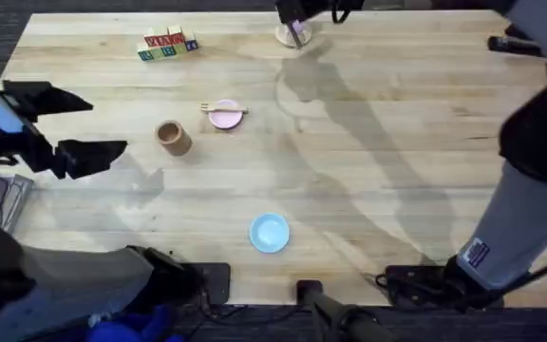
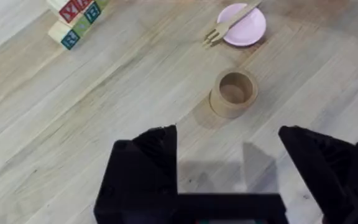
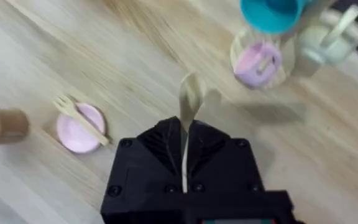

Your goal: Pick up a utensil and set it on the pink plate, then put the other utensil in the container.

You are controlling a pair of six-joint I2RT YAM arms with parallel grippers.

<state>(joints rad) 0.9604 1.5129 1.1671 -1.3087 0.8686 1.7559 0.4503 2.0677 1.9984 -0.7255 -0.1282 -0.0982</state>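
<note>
1. The small light wooden spoon (image 3: pixel 191 93) is thin, light and stiff; the right gripper (image 3: pixel 184 152) has its black fingers closed on the flat handle, above the table.
2. The wooden fork (image 1: pixel 222 109) lies across the round pale pink plate (image 1: pixel 226 118), mid-table.
3. The tan cork-like cylindrical container (image 1: pixel 173 137) stands just beside the plate, mouth up.
4. The left gripper (image 2: pixel 229 171) is wide open, holding nothing.

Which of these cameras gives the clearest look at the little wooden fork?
The left wrist view: the small light wooden fork lies across the round pale pink plate, tines clear. The right wrist view shows it smaller and softer. Overhead it is a thin sliver.
</note>
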